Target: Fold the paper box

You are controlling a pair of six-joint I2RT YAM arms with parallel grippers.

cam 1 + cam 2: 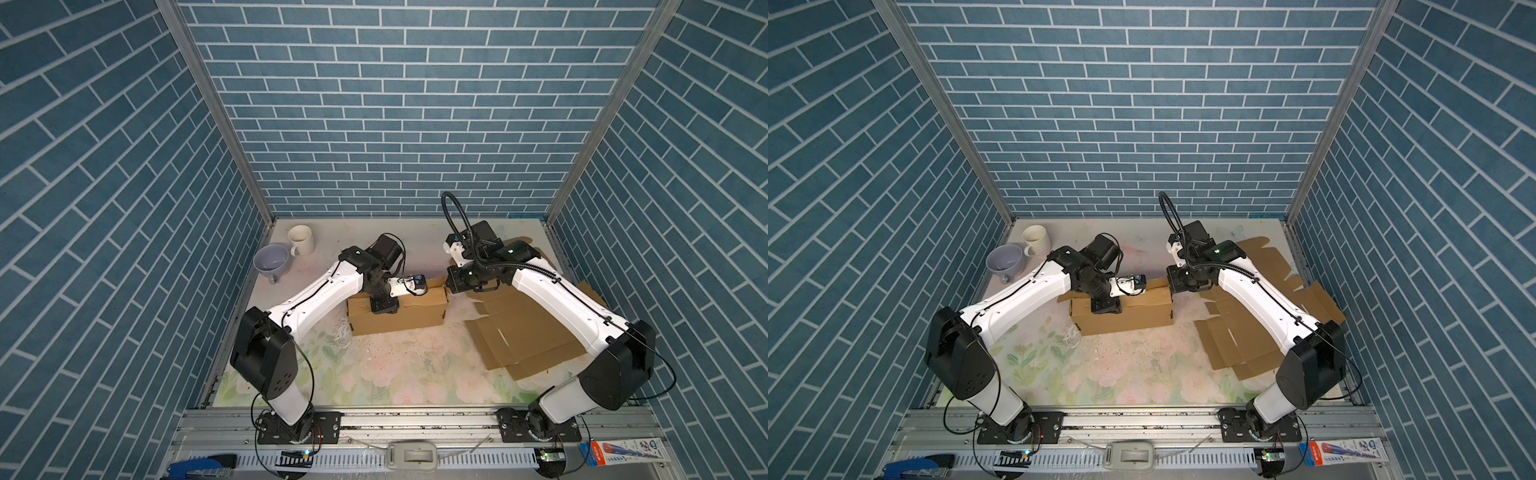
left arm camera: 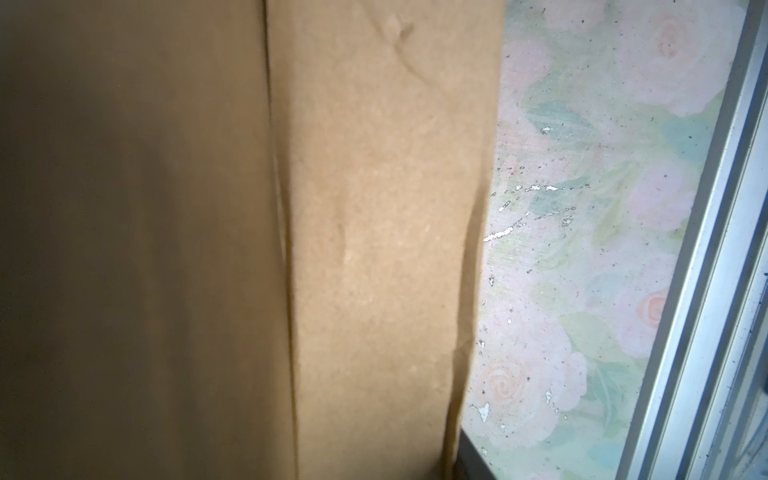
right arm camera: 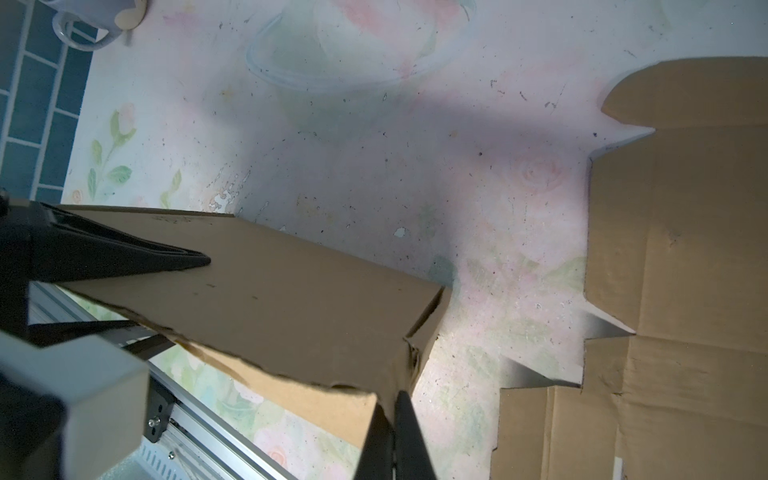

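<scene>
The paper box [image 1: 405,321], brown and half-formed, sits near the middle of the counter [image 1: 395,374], a little toward the far side, its long front wall facing the near edge. The right gripper [image 3: 390,406] meets it at the far right corner; in the right wrist view the two black fingers are pinched together on the cardboard edge there. The left gripper [image 1: 384,306] comes down on the top of the box toward its left half, touching the cardboard, but from here I cannot tell how its jaws stand. To the right of the box, under the right arm, flat cardboard sheets [image 1: 523,332] lie spread on the flowered counter. At the far left corner a white mug [image 1: 300,241] stands upright with a lavender cup [image 1: 271,258] just beside it.
</scene>
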